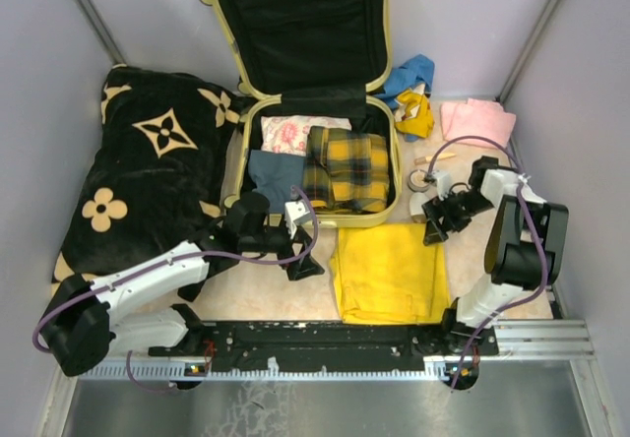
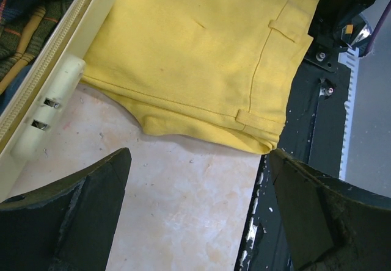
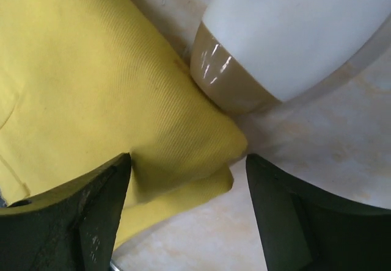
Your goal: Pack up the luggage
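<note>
Hanging low over the bench [image 2: 183, 222], the left pincer [image 2: 200, 161] was spread wide and held nothing. Just past its tips lay the folded yellow trousers [image 2: 195, 51], with a belt loop near the closest corner. The right pincer [image 3: 188, 167] was spread wide too, and empty. It was right above another corner of the trousers, where a white and tan round thing [image 3: 293, 39] touched the cloth.

From above, the trousers lay flat on the bench between the two arms, just in front of the luggage [image 1: 305, 33]. The luggage sat in the middle at the back with its lid open. A checked yellow cloth [image 1: 345, 166], a blue cloth [image 1: 276, 176] and a flowery cloth [image 1: 292, 132] were in its lower half. A black blanket [image 1: 148, 171] lay to its left.

The trousers looked soft, light and floppy, so I think they would sag if lifted by one corner. Pinching the thick folded edge on both sides seems best. The luggage shell looked hard, stiff and smooth, maybe slippery, so its thin rim would be the place to grip.
</note>
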Motion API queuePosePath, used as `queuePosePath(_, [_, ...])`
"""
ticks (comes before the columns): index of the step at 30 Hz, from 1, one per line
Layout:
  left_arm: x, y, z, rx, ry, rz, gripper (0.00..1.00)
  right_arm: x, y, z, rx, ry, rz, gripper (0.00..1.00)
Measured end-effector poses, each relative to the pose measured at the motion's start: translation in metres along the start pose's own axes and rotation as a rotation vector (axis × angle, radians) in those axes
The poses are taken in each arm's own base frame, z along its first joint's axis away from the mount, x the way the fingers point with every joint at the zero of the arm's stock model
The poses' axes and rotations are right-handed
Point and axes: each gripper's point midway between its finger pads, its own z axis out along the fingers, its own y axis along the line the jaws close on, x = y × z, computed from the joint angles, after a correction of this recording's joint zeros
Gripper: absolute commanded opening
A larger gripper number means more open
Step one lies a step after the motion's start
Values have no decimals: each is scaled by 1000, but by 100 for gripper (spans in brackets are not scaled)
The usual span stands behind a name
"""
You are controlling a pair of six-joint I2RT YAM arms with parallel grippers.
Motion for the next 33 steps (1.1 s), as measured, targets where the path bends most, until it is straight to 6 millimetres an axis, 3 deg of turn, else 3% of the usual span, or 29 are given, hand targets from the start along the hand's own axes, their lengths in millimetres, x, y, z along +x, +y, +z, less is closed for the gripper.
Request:
queuePosePath(3, [1, 1, 0, -1, 3, 25, 100, -5, -5, 7, -26, -11, -12, 57])
queuePosePath(11, [3, 6, -1, -19, 19, 64, 100, -2, 6, 7, -77, -40, -137, 2])
queuePosePath(12, [2, 6, -1, -21, 20, 68, 100, -2, 9, 5, -76, -47, -166, 0])
queuePosePath(21, [-18, 10, -2, -32, -1, 137, 100, -5, 49, -28, -1, -154, -490, 0])
queuePosePath(33, [-35, 22, 4, -47, -1, 286, 99, 8, 116, -61, 137, -259, -1018, 0])
